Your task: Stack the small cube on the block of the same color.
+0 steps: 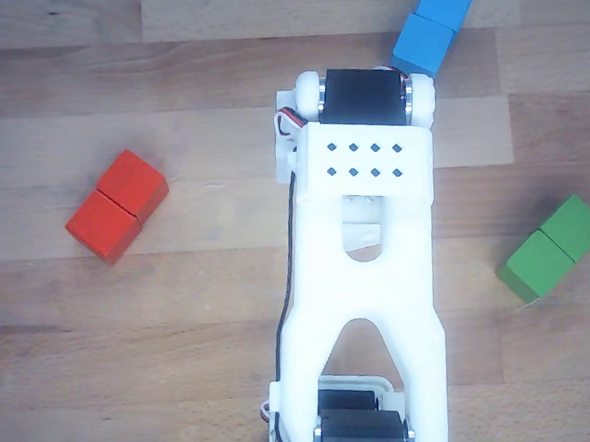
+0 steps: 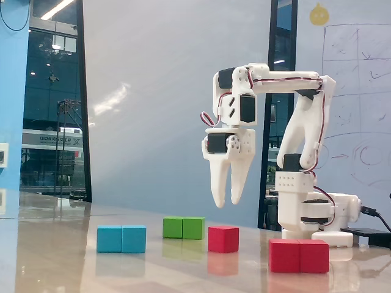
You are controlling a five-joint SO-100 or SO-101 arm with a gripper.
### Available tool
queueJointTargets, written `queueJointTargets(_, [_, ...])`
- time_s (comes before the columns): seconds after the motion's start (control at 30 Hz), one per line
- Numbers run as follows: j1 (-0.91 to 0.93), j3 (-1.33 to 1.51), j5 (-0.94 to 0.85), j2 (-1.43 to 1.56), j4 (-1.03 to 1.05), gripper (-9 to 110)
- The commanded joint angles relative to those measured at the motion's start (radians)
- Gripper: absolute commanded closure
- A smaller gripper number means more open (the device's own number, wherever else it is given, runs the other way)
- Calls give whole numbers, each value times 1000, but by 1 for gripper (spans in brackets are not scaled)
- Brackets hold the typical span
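From the fixed view, my gripper (image 2: pixel 225 203) hangs pointing straight down with its two fingers parted and nothing between them, well above the small red cube (image 2: pixel 223 238) and roughly over it, though I cannot judge the depth from this low angle. On the glossy table (image 2: pixel 55 262) the cube sits just right of the green oblong block (image 2: pixel 183 227), with the blue oblong block (image 2: pixel 121 238) farther left and the red oblong block (image 2: pixel 299 256) to the right and nearer the camera. My white base (image 2: pixel 314 213) stands behind that red block.
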Motion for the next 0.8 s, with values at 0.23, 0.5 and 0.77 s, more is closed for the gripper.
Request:
queueJointTargets(0.23, [-8, -14, -12, 21, 23, 77])
queueJointTargets(0.5, [-8, -20, -11, 21, 31, 64])
queueJointTargets(0.77, [-8, -5, 2, 5, 15, 66])
